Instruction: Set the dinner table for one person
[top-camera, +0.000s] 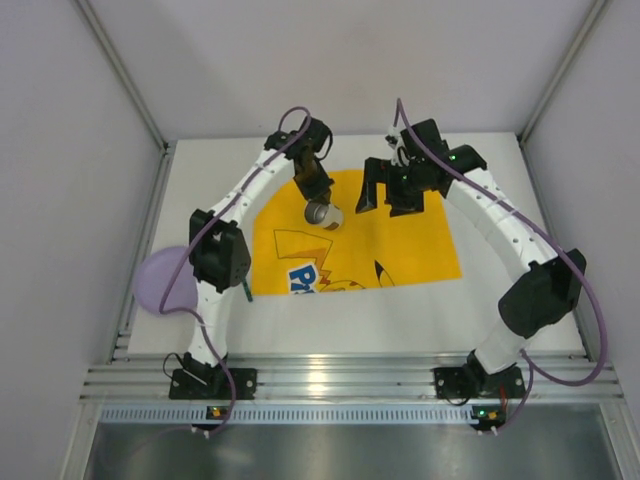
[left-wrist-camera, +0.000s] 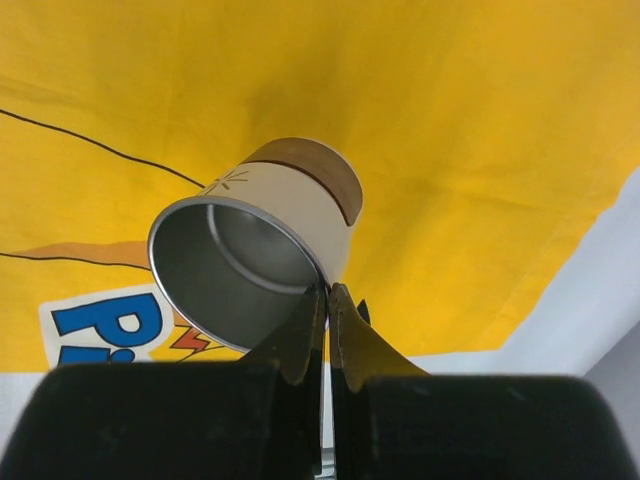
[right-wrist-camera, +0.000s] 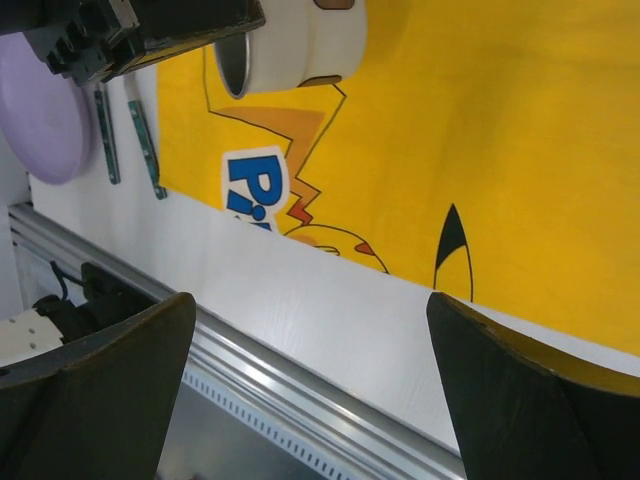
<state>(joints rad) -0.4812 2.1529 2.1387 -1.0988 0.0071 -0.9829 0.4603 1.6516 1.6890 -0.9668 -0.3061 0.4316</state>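
White table (top-camera: 400, 310) carries a yellow mat (top-camera: 420, 250); above it the left gripper (left-wrist-camera: 327, 300) pinches the rim of a tilted cup (left-wrist-camera: 290, 200), right gripper (top-camera: 388, 195) gapes empty; plate (top-camera: 160, 280) lies left of the mat.

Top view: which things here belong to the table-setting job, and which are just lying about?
In the job:
cup, pinched at its rim by the left gripper; purple plate; green-handled utensils; yellow mat; dinner table.

Just there:
aluminium rail along the near edge; enclosure walls.
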